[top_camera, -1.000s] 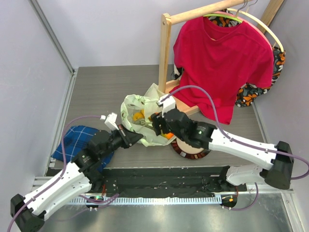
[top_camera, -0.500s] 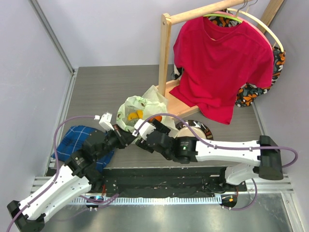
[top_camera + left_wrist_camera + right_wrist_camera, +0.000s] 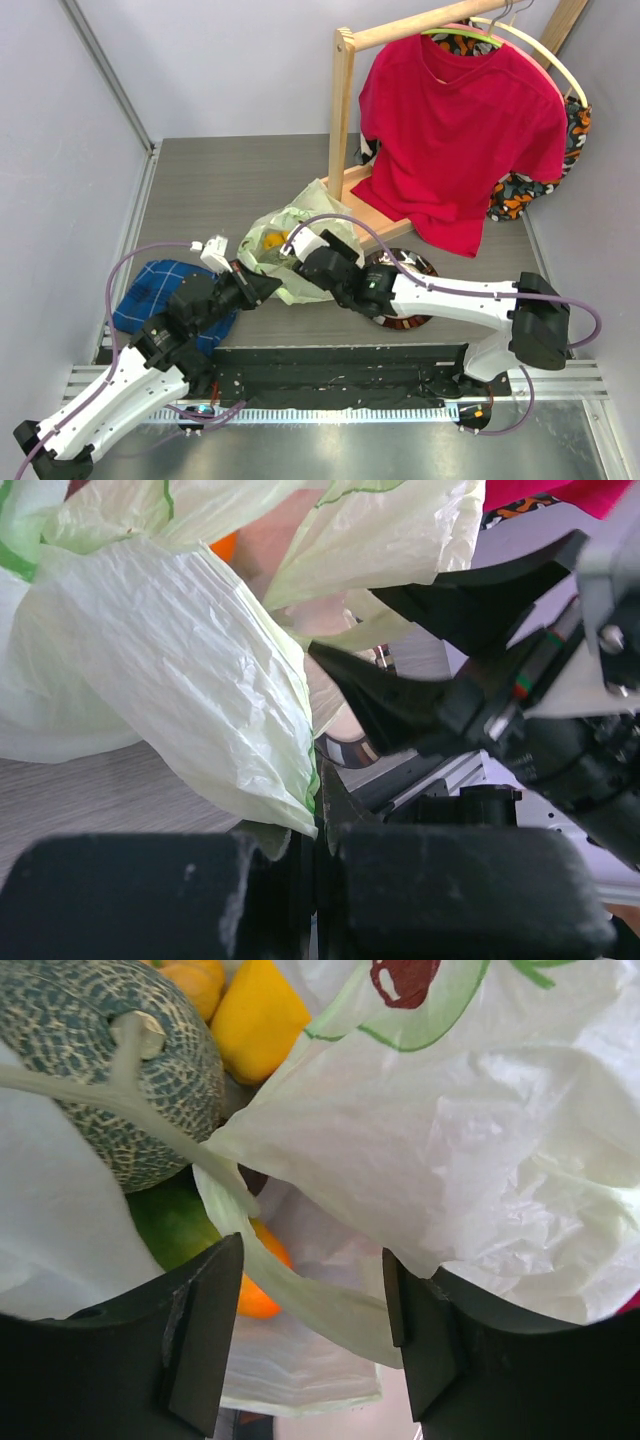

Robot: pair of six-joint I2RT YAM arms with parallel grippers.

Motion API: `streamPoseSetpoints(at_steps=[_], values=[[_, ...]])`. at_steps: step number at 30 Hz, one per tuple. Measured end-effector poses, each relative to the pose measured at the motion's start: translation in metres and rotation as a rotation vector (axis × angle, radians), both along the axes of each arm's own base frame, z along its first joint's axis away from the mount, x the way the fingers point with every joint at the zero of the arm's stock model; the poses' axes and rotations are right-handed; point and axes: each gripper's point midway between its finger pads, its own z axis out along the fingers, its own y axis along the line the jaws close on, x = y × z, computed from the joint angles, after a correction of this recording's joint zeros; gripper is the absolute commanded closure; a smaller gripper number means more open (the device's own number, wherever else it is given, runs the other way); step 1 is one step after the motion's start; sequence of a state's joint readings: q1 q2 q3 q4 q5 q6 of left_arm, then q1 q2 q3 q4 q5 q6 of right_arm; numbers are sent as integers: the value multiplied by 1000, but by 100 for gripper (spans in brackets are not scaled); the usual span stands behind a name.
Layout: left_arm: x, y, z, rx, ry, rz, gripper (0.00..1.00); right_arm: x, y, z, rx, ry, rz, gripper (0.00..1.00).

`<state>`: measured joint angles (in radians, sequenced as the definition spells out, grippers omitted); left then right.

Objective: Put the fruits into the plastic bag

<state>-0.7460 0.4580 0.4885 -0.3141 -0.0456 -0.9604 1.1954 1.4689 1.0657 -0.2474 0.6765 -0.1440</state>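
The plastic bag (image 3: 290, 225) lies mid-table with its mouth open. My left gripper (image 3: 262, 288) is shut on the bag's near edge; the left wrist view shows the pale plastic (image 3: 170, 650) pinched between the closed jaws of that gripper (image 3: 322, 815). My right gripper (image 3: 300, 262) is at the bag's mouth. Its jaws (image 3: 312, 1265) are open, with a loop handle strip (image 3: 300, 1295) running between them. Inside the bag I see the netted melon (image 3: 110, 1070), the yellow piece (image 3: 255, 1020), a green piece (image 3: 175, 1225) and small oranges (image 3: 258, 1295). The purple piece is not visible.
The dark round plate (image 3: 412, 268) sits right of the bag, partly under the right arm. The blue plaid cloth (image 3: 150, 285) lies at the left under the left arm. A wooden clothes rack (image 3: 342, 110) with a red shirt (image 3: 460, 130) stands behind the bag.
My right gripper has moved down at the bag's mouth. The bag has been pulled slightly left. My left gripper stays shut on the bag.
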Motion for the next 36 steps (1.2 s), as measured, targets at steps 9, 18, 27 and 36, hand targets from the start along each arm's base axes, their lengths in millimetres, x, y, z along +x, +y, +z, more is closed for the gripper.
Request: streamPoseSetpoints(at_steps=[9, 18, 27, 36], values=[[4, 1, 12, 13, -31, 11, 100, 19, -14, -29, -23, 68, -39, 27], [9, 1, 22, 36, -58, 9, 100, 17, -15, -41, -36, 110, -11, 21], [10, 2, 23, 46, -73, 11, 100, 35, -38, -64, -205, 22, -120, 34], [13, -3, 50, 54, -108, -8, 100, 59, -59, -64, -394, -155, -243, 99]])
